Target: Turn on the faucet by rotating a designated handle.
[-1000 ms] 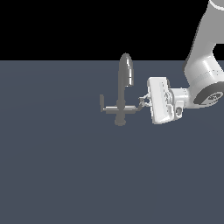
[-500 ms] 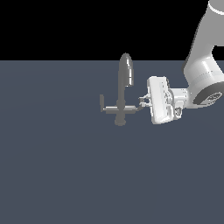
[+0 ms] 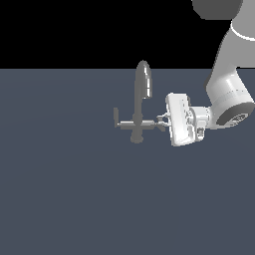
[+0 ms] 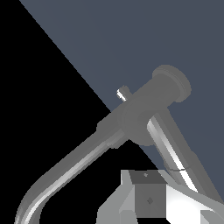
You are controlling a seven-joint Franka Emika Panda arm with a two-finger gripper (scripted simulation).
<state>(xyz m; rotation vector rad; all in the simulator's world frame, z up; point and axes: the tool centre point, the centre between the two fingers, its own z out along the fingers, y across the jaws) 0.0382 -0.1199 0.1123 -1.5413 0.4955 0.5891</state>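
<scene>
The gray faucet (image 3: 142, 84) stands mid-scene with a tall arched spout, a round base and a horizontal crossbar. One upright handle stub (image 3: 116, 116) tips the crossbar arm on the exterior view's left. The matching stub on the other arm is mostly hidden by my fingers. My white gripper (image 3: 161, 123) lies sideways on the exterior view's right of the faucet. It is open, fingers slightly apart, one above and one below that crossbar end. In the wrist view the crossbar arm (image 4: 175, 159) runs down beside one gray finger (image 4: 146, 194), and the faucet's round base (image 4: 173, 83) lies beyond it.
A flat dark blue-gray floor (image 3: 64, 189) spreads all around the faucet. My white arm (image 3: 226, 94) comes down from the upper part of the exterior view's right.
</scene>
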